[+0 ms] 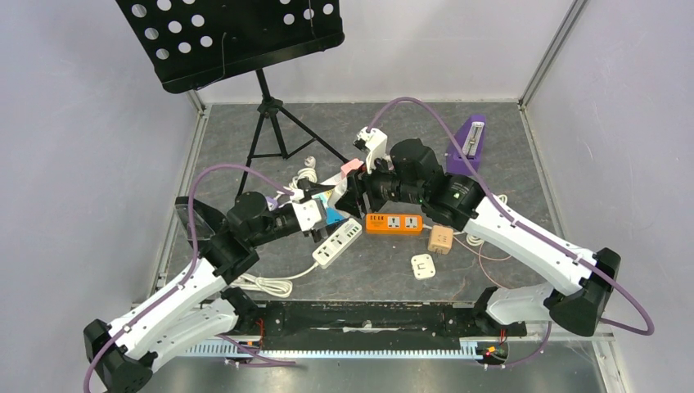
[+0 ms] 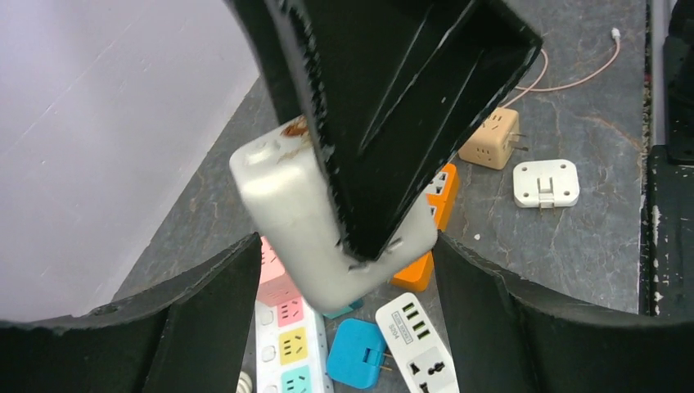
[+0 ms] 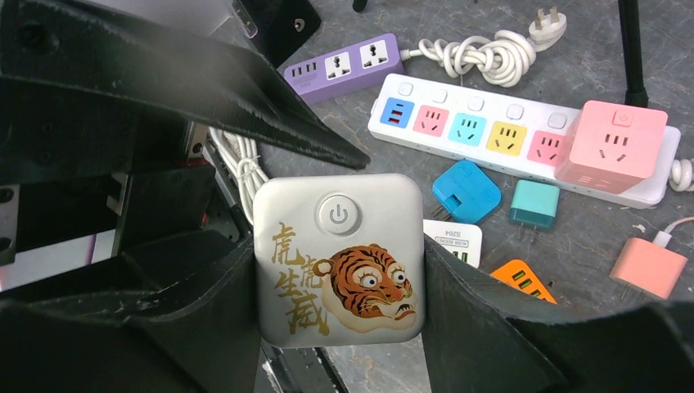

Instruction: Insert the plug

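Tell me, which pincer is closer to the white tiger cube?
Right. The right pincer grips the tiger cube; the left pincer stands open either side of it.

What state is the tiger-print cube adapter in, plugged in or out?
Out: the right gripper holds the tiger-print cube adapter in the air, apart from the power strips lying below.

The white cube point(image 3: 339, 258) bears gold characters 虎虎生威 and a power symbol.
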Controlling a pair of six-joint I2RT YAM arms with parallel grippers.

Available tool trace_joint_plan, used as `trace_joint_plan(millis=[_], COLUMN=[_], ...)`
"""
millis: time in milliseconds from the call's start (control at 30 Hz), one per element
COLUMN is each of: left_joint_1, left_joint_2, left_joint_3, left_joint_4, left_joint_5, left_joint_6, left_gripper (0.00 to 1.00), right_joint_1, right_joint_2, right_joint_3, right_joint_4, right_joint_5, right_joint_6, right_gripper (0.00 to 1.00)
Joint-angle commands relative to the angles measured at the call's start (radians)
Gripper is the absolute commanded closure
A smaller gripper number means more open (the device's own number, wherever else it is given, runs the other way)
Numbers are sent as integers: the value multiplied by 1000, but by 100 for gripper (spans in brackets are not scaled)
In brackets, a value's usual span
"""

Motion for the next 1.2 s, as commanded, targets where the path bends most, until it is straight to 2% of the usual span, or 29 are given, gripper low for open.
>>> trace_joint_plan(millis=[0,267,367,433,533,600,667,700,733,967,1067,1167], left_joint_1=[-23,-35,-40,-43,-47,-50,-53,-55,-56,-58,-57,-57], left_joint_2=[8,13,17,17,18,23,30,32,33,14,5,2], left_joint_3=[-1,-22,-26,-38,-60,-66,-64,-63,-61,-64,-67,-67], left_joint_4=[129,165,183,216,263,275,275,274,277,299,296,290], left_joint_5=[11,-54,-112,-153,-163,-172,-186,-195,-201,-230,-238,-244], left_joint_6=[6,-92,-168,-222,-265,-279,-284,-287,-291,-304,-297,-294], left_gripper=[18,18,24,30,46,61,82,95,98,98,98,98], right_joint_1=[-2,-2,-2,-3,-2,-2,-1,-2,-2,-2,-2,-2], right_joint_2=[10,-4,-15,-21,-29,-38,-44,-46,-49,-63,-55,-51], right_joint_3=[47,18,-1,-13,-37,-58,-75,-80,-88,-132,-134,-138], right_joint_4=[72,122,157,176,208,240,268,278,291,342,342,346], right_joint_5=[-35,-9,-17,-16,-10,-8,-3,4,13,69,50,39], right_joint_6=[23,25,35,37,45,55,65,69,72,120,129,132], right_gripper=[100,100,100,100,100,100,100,97,92,55,49,47])
